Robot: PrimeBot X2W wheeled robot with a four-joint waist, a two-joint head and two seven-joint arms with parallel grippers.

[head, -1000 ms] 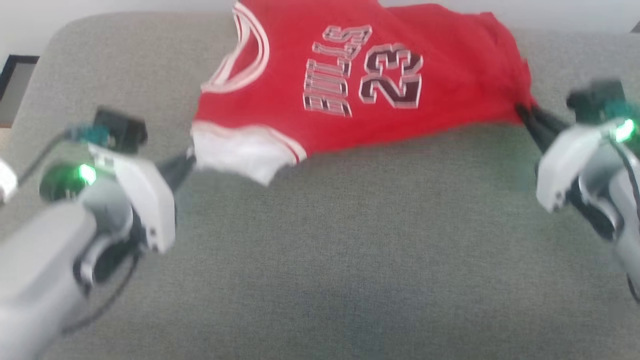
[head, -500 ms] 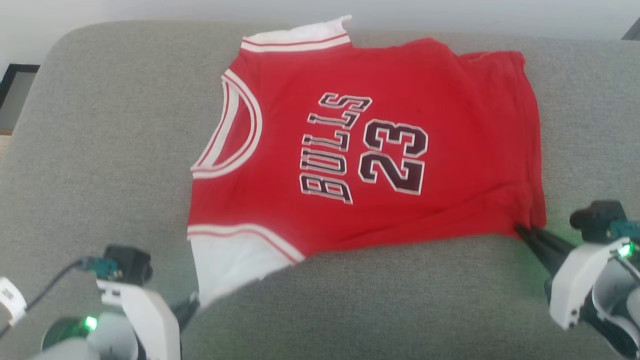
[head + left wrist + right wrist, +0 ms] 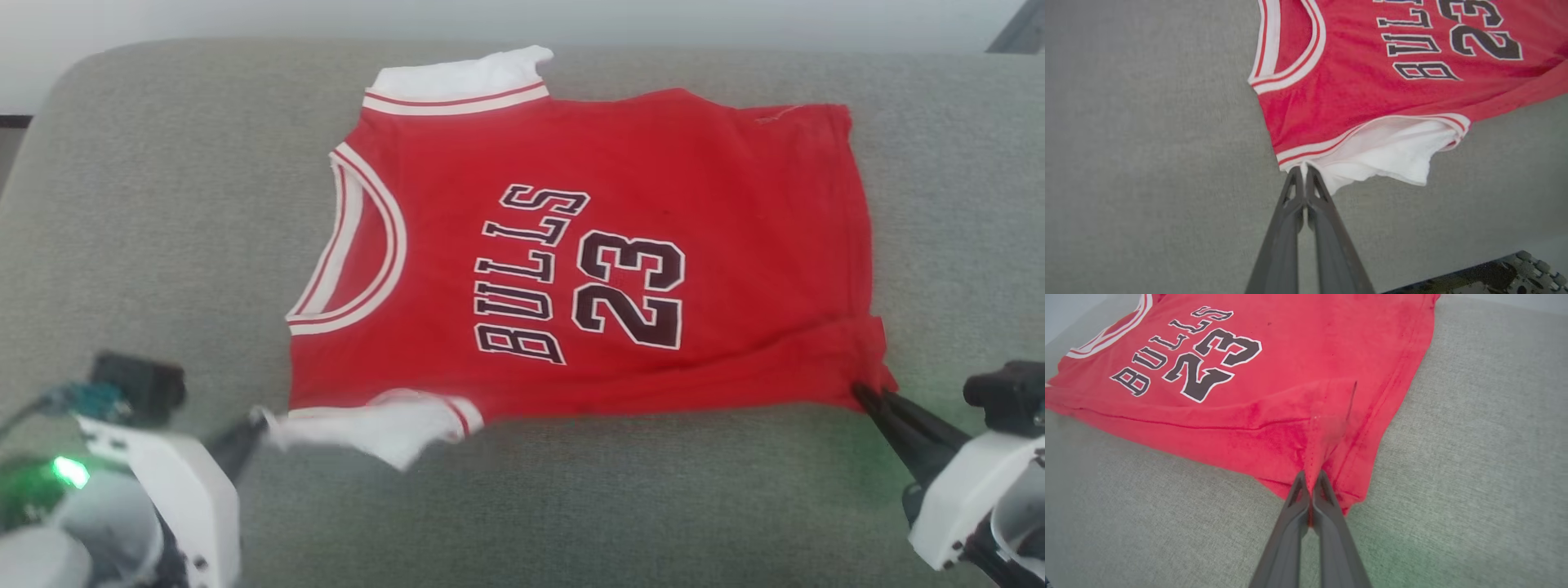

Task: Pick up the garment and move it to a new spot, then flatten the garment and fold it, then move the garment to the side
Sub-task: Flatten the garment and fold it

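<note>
Stretched in low from both near corners, angled inward. Pinching the garment (image 3: 588, 163), spread print-up on the grey cushion (image 3: 571, 506): with left jaws clamped on white trim, with right jaws on red hem corner.

The garment (image 3: 735, 245) is soft, matt red cloth with a faintly fuzzy nap. The grey cushion (image 3: 571, 506) is coarse woven fabric. The left hand (image 3: 1303, 167) and right hand (image 3: 1311, 473) look like white plastic with matt dark jaws.

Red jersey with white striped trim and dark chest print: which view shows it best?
The head view: the whole red jersey lies spread on the grey cushion, print readable. The left wrist view shows its white-lined corner in the left gripper; the right wrist view its hem corner in the right gripper.
</note>
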